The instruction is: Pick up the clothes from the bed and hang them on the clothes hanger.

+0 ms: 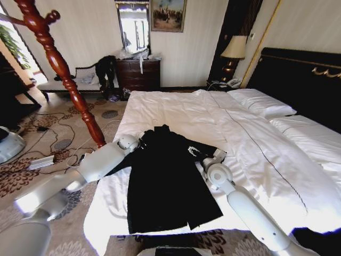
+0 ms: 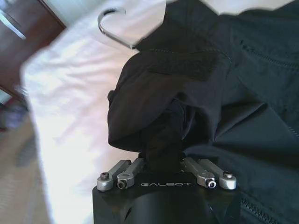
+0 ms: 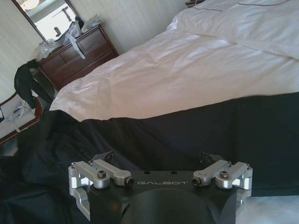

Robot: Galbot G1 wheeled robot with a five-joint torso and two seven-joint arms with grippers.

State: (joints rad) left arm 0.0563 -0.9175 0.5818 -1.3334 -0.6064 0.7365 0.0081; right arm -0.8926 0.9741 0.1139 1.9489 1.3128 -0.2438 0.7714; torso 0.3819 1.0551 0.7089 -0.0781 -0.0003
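The clothes (image 1: 165, 181), a large black jacket, lie spread on the near-left corner of the bed (image 1: 256, 154) with its white duvet. At the jacket's left shoulder, my left gripper (image 1: 138, 141) is shut on a bunched fold of the black fabric (image 2: 163, 107). In the left wrist view a curved metal hook of the clothes hanger (image 2: 111, 24) sticks out past the collar onto the duvet; the rest of it is hidden. On the jacket's right side, my right gripper (image 1: 206, 158) stands open, its fingertips (image 3: 102, 157) above the clothes (image 3: 177, 130).
A tall reddish wooden coat stand (image 1: 63, 68) rises just left of the bed corner. Cables (image 1: 50, 154) lie on the patterned carpet. A dark dresser (image 1: 138, 73) and a bench with a dark clothing heap (image 1: 105, 66) stand by the far wall. Pillows (image 1: 261, 101) lie beneath the black headboard (image 1: 303, 80).
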